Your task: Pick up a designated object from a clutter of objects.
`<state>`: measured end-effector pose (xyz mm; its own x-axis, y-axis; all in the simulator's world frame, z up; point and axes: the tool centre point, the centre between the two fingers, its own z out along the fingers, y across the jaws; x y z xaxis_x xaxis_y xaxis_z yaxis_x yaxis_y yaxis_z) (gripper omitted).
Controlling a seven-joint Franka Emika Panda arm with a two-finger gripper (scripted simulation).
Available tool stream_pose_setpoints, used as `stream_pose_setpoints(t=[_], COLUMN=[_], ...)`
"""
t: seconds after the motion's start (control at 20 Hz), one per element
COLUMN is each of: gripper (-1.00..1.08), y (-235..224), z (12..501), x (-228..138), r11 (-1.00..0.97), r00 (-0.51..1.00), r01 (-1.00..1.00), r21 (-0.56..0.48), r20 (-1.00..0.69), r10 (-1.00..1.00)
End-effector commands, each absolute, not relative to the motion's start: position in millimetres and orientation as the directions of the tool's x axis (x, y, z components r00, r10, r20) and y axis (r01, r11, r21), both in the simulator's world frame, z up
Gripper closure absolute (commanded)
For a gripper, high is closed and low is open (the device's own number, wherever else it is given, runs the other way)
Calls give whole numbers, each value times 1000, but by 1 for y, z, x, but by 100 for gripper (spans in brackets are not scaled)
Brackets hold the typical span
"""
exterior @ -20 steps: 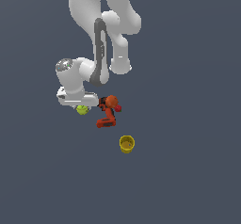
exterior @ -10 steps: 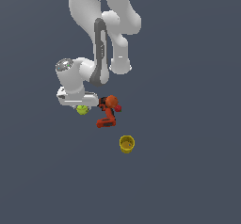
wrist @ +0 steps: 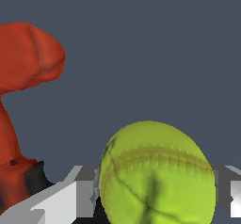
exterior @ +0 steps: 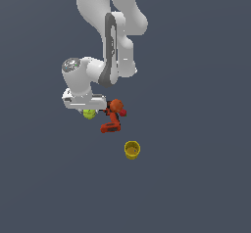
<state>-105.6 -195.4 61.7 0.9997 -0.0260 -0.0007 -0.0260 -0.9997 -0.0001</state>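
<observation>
The yellow-green softball sits right under my white hand in the exterior view, just left of the orange-red and black power drill (exterior: 112, 115). My gripper (exterior: 89, 110) is down over the ball. In the wrist view the ball (wrist: 155, 171) fills the gap between my grey fingers (wrist: 87, 190), and both pads touch its sides, so the gripper (wrist: 157, 197) is shut on it. The drill (wrist: 23, 68) stands close beside the ball in the wrist view. The yellow cup (exterior: 132, 150) stands apart, nearer the front.
The arm's white links (exterior: 110, 26) rise behind the objects. The dark grey floor (exterior: 196, 129) spreads all around the clutter.
</observation>
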Motion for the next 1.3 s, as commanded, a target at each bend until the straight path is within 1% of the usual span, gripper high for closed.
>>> stream_pose_setpoints(t=[0.0,0.25,0.5,1.25], gripper=[108,108,108,108], y=[-183,-152,-110,37], z=[71,95,126,237], x=[-101,-89,-73,-16], r11=[-1000,-1000,-1000,-1000], r00=[1000,1000,1000,1000], r01=[-25,-26,-26,-25], r21=[0,1,3,5], r20=[1,0,0,0], r10=[-25,-26,-26,-25])
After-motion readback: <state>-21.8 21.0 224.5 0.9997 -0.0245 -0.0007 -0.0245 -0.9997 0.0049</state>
